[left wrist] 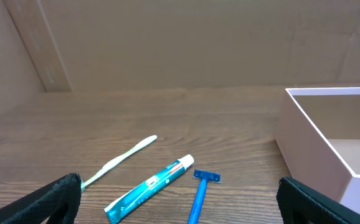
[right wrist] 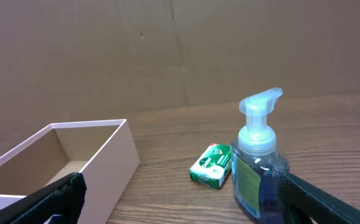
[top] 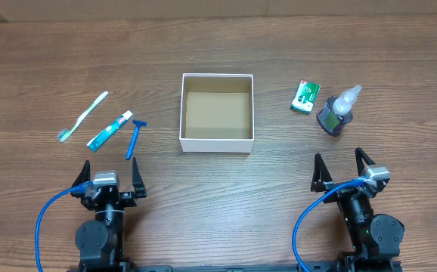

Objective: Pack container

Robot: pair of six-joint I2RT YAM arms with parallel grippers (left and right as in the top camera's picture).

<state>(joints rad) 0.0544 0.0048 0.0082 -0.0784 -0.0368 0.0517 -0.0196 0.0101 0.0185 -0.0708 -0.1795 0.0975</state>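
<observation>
The small square white cardboard box (top: 216, 143) sat empty, central on the worktop (top: 44, 60). Our left hand (top: 111, 166) and right hand (top: 338, 156) hung by the near edge, both spread, holding nothing. We judged the blue plastic razor (top: 134, 139) nearest: best pinched across its thin handle.

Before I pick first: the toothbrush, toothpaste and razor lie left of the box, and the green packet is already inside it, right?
Not quite. The overhead view shows the green packet outside, right of the empty cardboard box, beside the soap bottle. The rest holds.
</observation>
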